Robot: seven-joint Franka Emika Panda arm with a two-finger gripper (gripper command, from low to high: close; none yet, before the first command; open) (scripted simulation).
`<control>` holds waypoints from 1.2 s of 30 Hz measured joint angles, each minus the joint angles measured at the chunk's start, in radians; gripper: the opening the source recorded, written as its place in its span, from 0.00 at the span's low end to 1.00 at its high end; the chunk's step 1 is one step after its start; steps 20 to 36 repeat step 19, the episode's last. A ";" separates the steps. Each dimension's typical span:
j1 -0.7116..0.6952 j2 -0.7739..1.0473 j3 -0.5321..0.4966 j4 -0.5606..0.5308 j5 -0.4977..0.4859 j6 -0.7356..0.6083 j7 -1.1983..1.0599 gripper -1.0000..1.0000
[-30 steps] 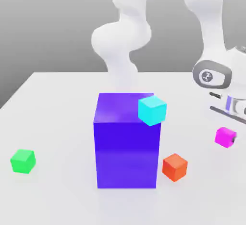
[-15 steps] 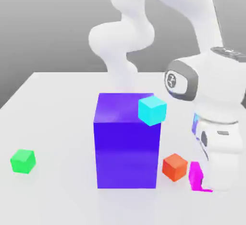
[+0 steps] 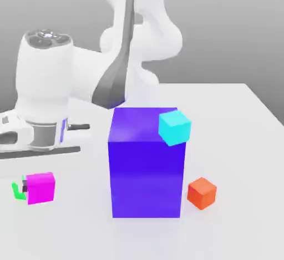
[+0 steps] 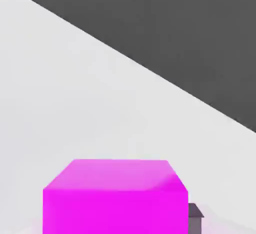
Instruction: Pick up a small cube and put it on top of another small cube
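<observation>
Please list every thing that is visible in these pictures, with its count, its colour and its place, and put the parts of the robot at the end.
table: 1, white, under everything.
large block: 1, purple, standing in the middle of the table.
cyan cube: 1, cyan, at the large block's upper corner on the exterior view's right; whether it rests on the block cannot be told.
orange-red cube: 1, orange-red, on the table beside the large block, on the exterior view's right.
green cube: 1, green, at the exterior view's left, mostly hidden behind the magenta cube.
magenta cube: 1, magenta-pink, held between the fingers, in front of the green cube.
arm: 1, white, reaching from the back to the exterior view's left.
</observation>
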 joint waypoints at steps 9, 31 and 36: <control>-0.212 0.026 0.078 -0.098 0.320 0.036 -0.176 0.00; -0.310 0.170 0.220 -0.087 0.556 0.131 -0.346 1.00; -0.310 0.170 0.220 -0.087 0.556 0.131 -0.346 1.00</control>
